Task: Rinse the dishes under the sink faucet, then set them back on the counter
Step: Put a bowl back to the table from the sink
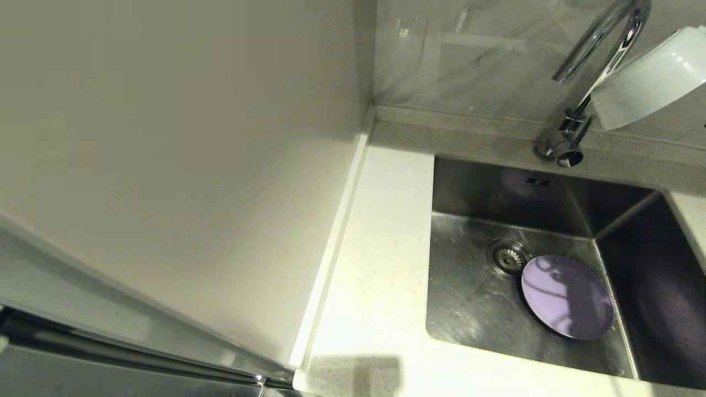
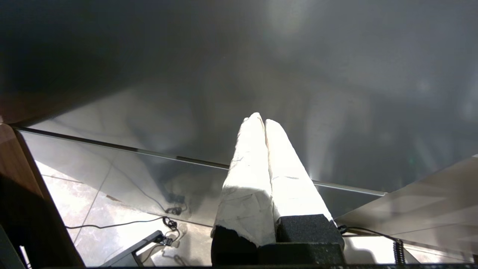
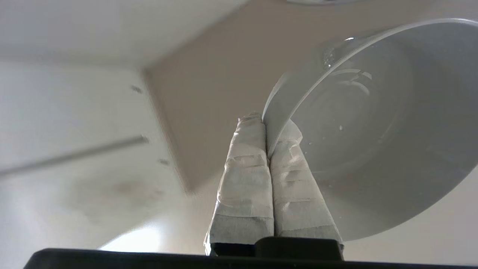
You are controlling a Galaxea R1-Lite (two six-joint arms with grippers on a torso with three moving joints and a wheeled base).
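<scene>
The pale bowl [image 1: 651, 77] is up in the air at the far right of the head view, tipped on its side right next to the faucet [image 1: 593, 71], higher than the sink [image 1: 474, 309]. The right gripper [image 3: 266, 123] has it by the rim: in the right wrist view the two padded fingers [image 3: 242, 179] are pinched together with the bowl's edge between them, and a few water drops sit inside the bowl. The gripper itself doesn't show in the head view, only the bowl.

Down in the sink, the lavender plate [image 1: 568, 296] lies flat on the basin floor, its edge touching or just overlapping the round drain [image 1: 507, 257]. The two little overflow slots [image 1: 536, 181] are on the back wall below the faucet base.

The counter [image 1: 380, 264] runs along the left of the sink, with the cream wall panel [image 1: 165, 165] beside it.

The left gripper [image 2: 264, 121] is parked off somewhere low, probably under the counter edge but it's hard to tell, with its fingers pressed together on nothing and some floor [image 2: 93, 201] and cables [image 2: 149, 220] showing past it.
</scene>
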